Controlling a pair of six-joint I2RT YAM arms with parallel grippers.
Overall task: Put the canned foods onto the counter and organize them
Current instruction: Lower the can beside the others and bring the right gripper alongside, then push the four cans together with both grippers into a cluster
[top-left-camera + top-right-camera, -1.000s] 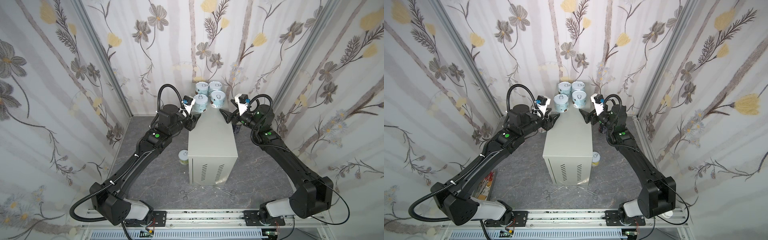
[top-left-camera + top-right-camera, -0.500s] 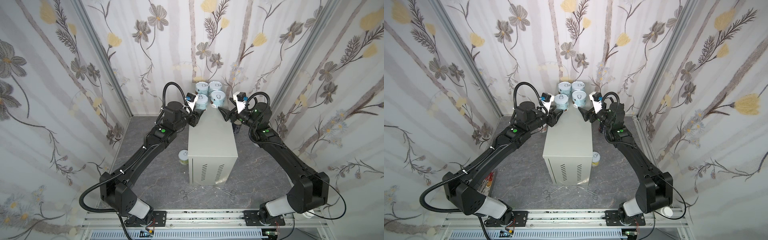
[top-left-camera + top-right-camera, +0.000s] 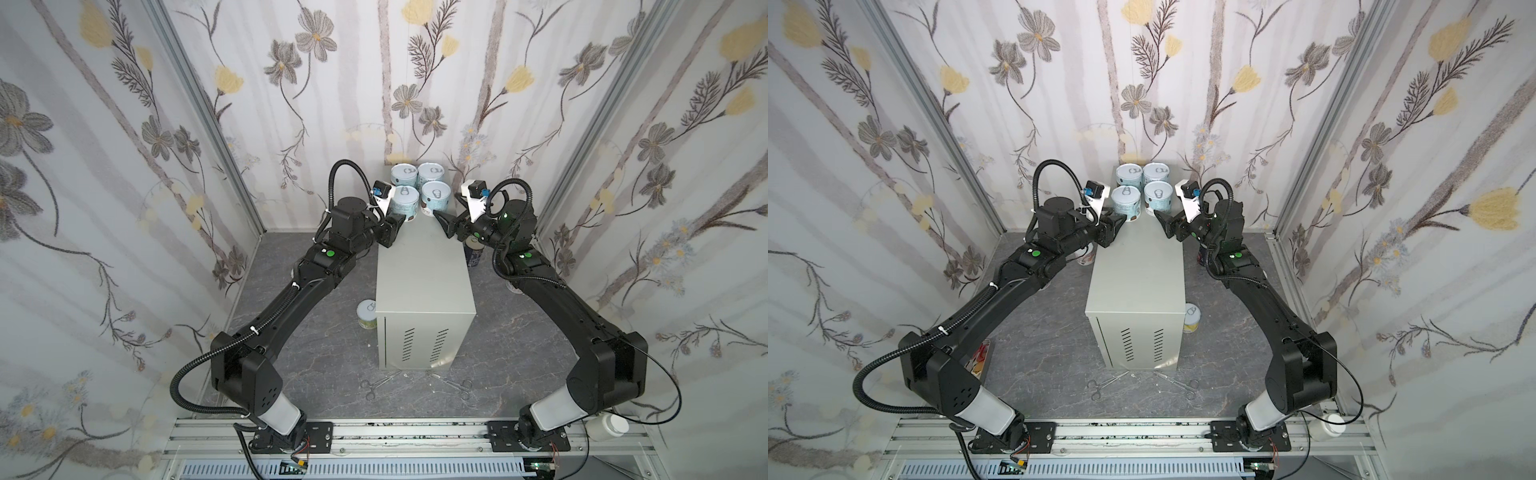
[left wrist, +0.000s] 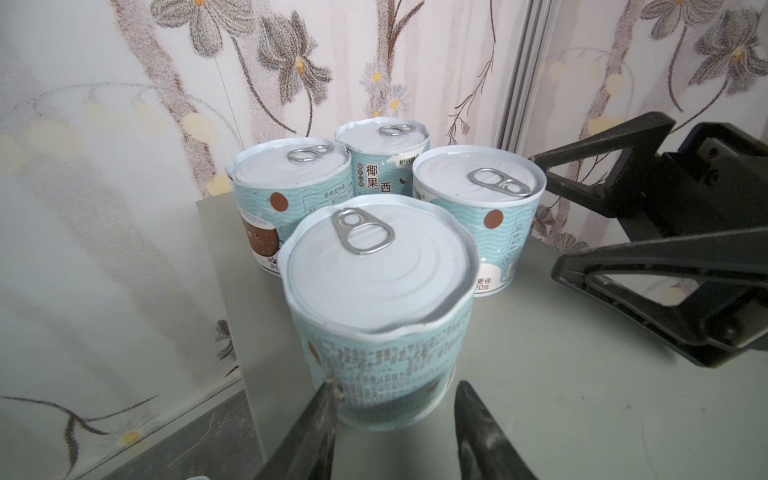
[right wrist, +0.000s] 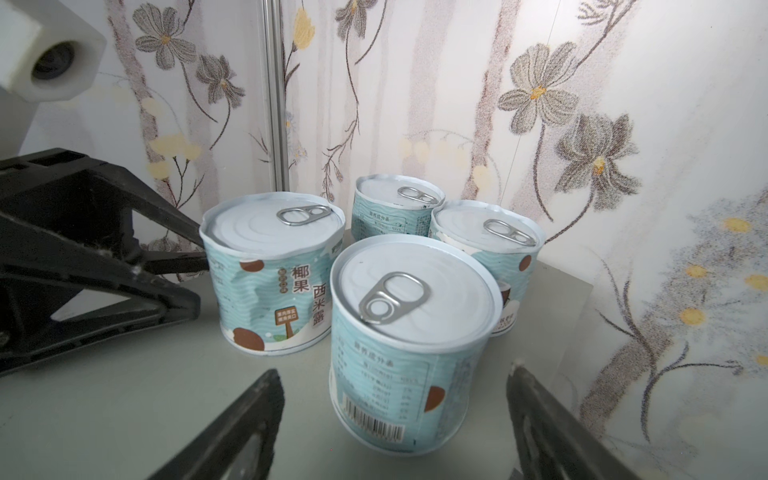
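**Me:** Marbled floor [image 3: 316, 332] nearest me carries two pairs of forceps [image 3: 376, 384]. One yellow-green can [image 3: 368, 313] stands just beside the bench's [image 3: 424, 270] left wall, not yet lifted.

**Lee:** Any others down there?

**Me:** A dark-blue can [image 3: 473, 255] stands on the floor under my right arm. In a top view a pale can [image 3: 1086, 258] peeks out below the left arm; I can't read its label.

**Lee:** And the grippers?

**Me:** Both are over the bench's far half. My left gripper [image 4: 397, 384] is drawn in narrower than a can and pinches nothing. One of its fingertips [image 4: 328, 390] is against the near wall of the front-left teal can [image 4: 374, 291]. My right gripper [image 5: 395, 370] is spread, with a finger either side of the front-right teal can [image 5: 411, 328], touching neither side.

**Lee:** So what's the step?

**Me:** Squaring up the block, I judge. Four teal cans stand upright, two by two, at the bench's far end, with the back pair [image 3: 430, 174] close to the wallpaper.

**Lee:** How would you do it well?

**Me:** I'd push low on the can, slowly and square-on, so it slides rather than tips. I'd keep the right fingers off the labels and then back straight out, leaving the near bench top free for the floor cans.
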